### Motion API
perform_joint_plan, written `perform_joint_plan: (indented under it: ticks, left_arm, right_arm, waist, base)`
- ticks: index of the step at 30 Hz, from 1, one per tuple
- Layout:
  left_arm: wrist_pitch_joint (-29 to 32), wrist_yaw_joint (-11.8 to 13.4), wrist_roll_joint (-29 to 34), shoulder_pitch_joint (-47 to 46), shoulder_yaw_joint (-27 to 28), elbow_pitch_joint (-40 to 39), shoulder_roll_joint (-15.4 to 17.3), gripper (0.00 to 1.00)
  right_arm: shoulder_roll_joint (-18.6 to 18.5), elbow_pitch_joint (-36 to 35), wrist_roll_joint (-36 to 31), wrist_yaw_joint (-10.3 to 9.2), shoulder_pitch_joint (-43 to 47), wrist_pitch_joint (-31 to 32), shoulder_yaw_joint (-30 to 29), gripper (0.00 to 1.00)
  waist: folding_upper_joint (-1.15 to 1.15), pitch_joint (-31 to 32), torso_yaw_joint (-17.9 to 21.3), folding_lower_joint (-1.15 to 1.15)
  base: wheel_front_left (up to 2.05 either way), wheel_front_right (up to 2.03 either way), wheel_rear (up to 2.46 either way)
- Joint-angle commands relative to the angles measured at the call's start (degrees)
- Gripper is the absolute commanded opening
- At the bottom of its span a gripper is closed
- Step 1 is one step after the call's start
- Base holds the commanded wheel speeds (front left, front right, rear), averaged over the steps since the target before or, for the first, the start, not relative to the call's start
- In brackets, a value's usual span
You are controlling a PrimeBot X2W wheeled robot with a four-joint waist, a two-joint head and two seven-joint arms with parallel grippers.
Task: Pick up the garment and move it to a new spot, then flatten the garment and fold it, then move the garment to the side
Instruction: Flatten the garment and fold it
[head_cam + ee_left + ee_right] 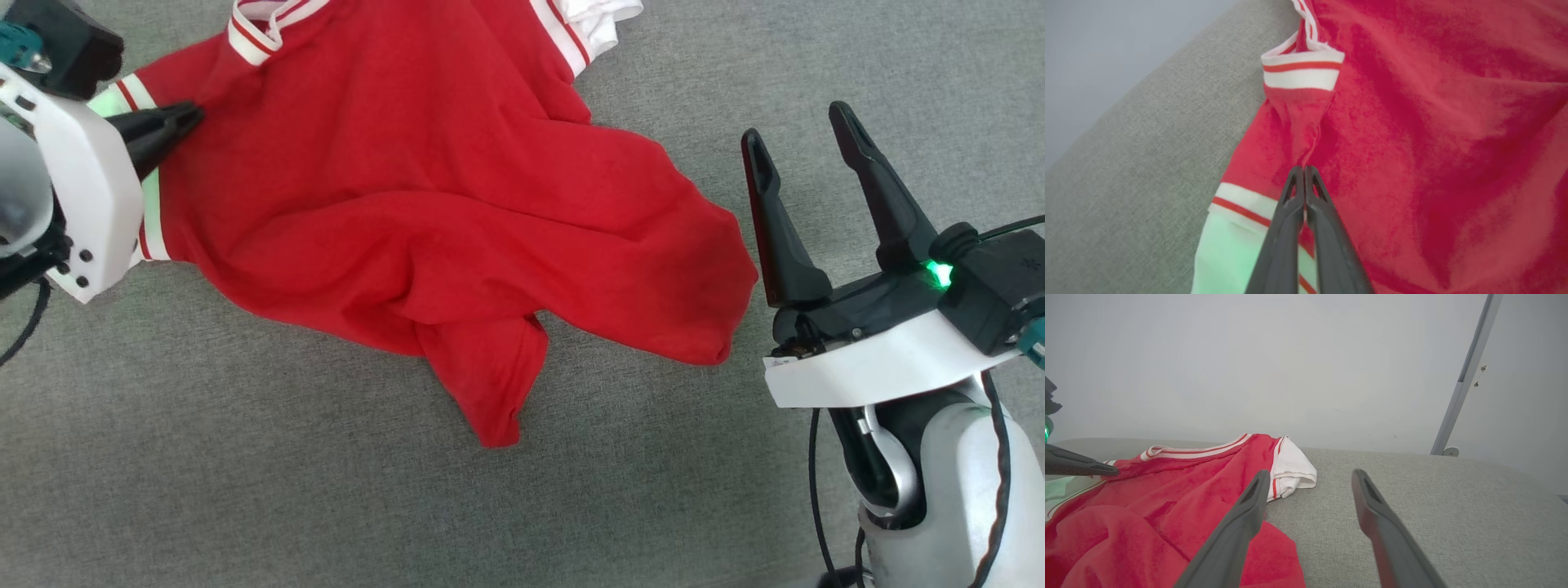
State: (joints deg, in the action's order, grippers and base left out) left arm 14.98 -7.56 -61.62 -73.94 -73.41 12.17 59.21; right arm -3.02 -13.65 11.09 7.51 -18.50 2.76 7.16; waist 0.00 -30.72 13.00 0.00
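Garment (424,188) pinched by left pincer (1304,168) (right pincer (796,124) wide apart).

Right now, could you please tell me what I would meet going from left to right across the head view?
left gripper, shut on the cloth → red shirt → right gripper, open

Bright, even, soft light; faint shadows; left wrist view slightly blurred.
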Motion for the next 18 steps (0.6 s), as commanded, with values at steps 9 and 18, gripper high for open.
perform_joint_plan:
  ticks: [9, 18]
  left_arm:
    - [-8.7, 0.1, -4.1, -7.4, 0.4, 11.4, 0.8, 0.00]
    - [-11.7, 0.2, -3.0, -7.9, 0.1, 24.6, -0.9, 0.07]
  right_arm:
    - [0.2, -0.8, 0.6, -0.04, -0.7, -0.5, 1.4, 1.00]
    - [0.1, -0.9, 1.2, -0.04, -0.1, -1.0, 3.4, 1.00]
  waist:
    - [0.00, -1.6, 1.0, 0.00]
    - [0.00, -2.8, 3.2, 0.00]
  base:
    - [0.00, 0.00, 0.00]
    - [0.00, 0.00, 0.00]
